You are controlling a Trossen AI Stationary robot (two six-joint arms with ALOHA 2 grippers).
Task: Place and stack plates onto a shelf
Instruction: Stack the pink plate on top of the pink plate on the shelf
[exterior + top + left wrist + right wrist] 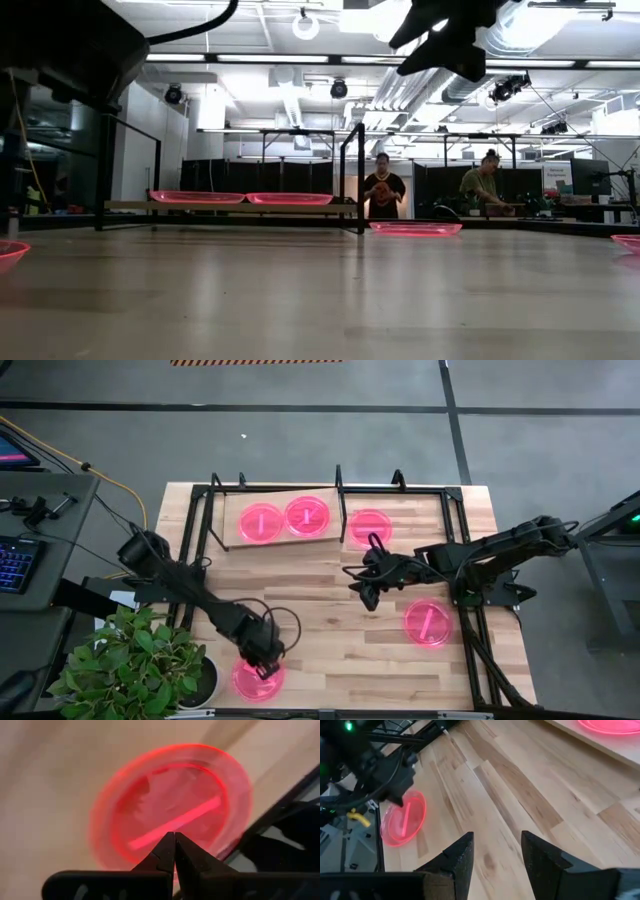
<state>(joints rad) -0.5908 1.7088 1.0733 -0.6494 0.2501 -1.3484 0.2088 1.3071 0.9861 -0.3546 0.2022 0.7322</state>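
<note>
High view: left gripper sits over the plate at the table's near edge, well away from the shelf, fingers pinched together, holding nothing. Right gripper hovers mid-table, fingers apart, empty. Two plates on shelf already. Plate prob. light, thin, stiff, slick plastic; take it by the raised rim.

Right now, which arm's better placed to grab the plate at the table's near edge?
Left. Its claw is shut directly over that plate. The right claw is open at mid-table, near the shelf.
</note>
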